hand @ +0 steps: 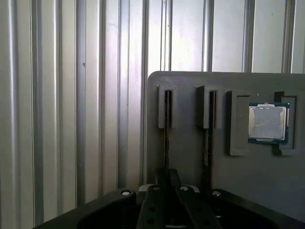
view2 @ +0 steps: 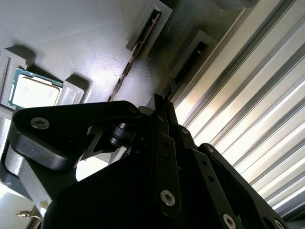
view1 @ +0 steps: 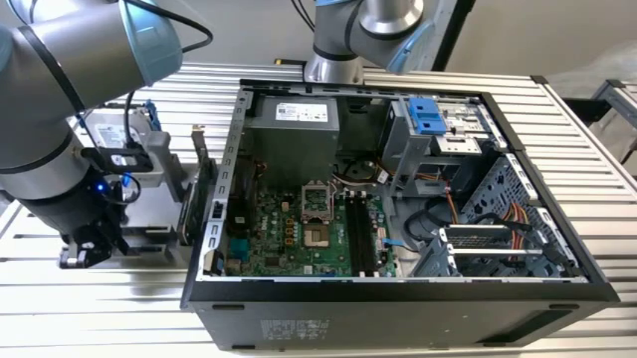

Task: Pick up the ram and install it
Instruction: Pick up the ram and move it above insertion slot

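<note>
**1. Ram** (hand: 166, 125). A thin stick standing on edge in a narrow slot of the grey holder (hand: 190, 90), the slot farthest from the processor chip. It is probably stood this way so that its long exposed edge is free for a grasp from above. It would then also leave the holder in the same attitude in which it must enter a socket.

**2. Second stick** (hand: 208, 129). On edge in the neighbouring slot, apart from the ram and untouched.

**3. Processor chip** (hand: 268, 122). Lies flat in its own recess of the holder, beyond the second stick. Raised blocks at its sides appear meant to stop it sliding.

**4. Table** (hand: 57, 105). Ribbed metal. It bears the holder and, in the exterior view, the computer case (view1: 398, 294), which stands near the holder towards the exterior view's right.

**5. Motherboard** (view1: 298, 235). Lies flat in the opened case with its long black memory slots (view1: 363, 235) facing upward. These are judged to be the ram's destination and are well apart from it.

**6. Pincer** (hand: 167, 175). Stands over the holder, in line with item 1. Its fingers (hand: 159, 183) are drawn nearly together, one on each face of the ram. They appear to pinch its exposed edge and touch nothing else. The ram sits in its slot.
</note>
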Available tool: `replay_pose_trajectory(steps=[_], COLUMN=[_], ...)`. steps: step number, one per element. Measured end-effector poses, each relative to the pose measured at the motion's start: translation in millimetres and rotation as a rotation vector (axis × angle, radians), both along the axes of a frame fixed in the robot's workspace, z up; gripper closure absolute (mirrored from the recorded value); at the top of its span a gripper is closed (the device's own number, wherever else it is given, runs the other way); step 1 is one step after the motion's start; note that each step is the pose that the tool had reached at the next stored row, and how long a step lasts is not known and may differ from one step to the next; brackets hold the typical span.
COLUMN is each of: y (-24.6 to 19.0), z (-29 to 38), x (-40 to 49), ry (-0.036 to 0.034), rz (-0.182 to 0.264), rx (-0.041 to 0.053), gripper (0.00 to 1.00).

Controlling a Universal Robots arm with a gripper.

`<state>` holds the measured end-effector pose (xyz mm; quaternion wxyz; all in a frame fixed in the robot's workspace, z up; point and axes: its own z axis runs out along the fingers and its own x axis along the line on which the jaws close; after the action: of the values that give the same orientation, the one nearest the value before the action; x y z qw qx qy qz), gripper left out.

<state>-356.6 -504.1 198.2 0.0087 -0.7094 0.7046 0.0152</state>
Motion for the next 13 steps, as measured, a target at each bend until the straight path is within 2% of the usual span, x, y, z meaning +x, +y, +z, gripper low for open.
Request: replay_pose_trajectory(steps=[13], y=[0.0], z=[16.3], x=[0.0], ry=[-0.0001], rz=[-0.001], rx=[0.0001], gripper=[1.0])
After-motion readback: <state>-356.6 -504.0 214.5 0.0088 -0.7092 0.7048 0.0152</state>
